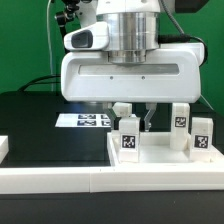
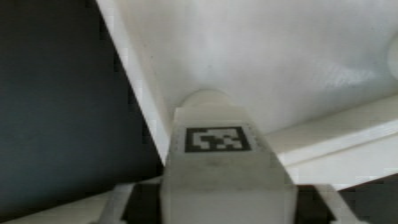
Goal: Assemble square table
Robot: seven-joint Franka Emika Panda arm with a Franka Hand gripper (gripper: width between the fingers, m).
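The white square tabletop (image 1: 158, 156) lies at the exterior view's lower right, and in the wrist view its surface (image 2: 267, 60) fills the area past the fingers. A white leg (image 1: 128, 134) with a tag stands upright at its near corner. My gripper (image 1: 135, 118) comes down over this leg. In the wrist view the tagged leg (image 2: 217, 150) sits between the jaws of the gripper (image 2: 224, 205), and the dark pads (image 2: 146, 205) press on both its sides. Two more tagged legs (image 1: 180, 120) (image 1: 201, 135) stand upright to the exterior view's right.
The marker board (image 1: 85, 120) lies flat on the black table (image 1: 40, 125) behind the tabletop. A long white rail (image 1: 60, 182) runs along the front edge, with a short white piece (image 1: 3, 148) at the exterior view's left. A green wall stands behind.
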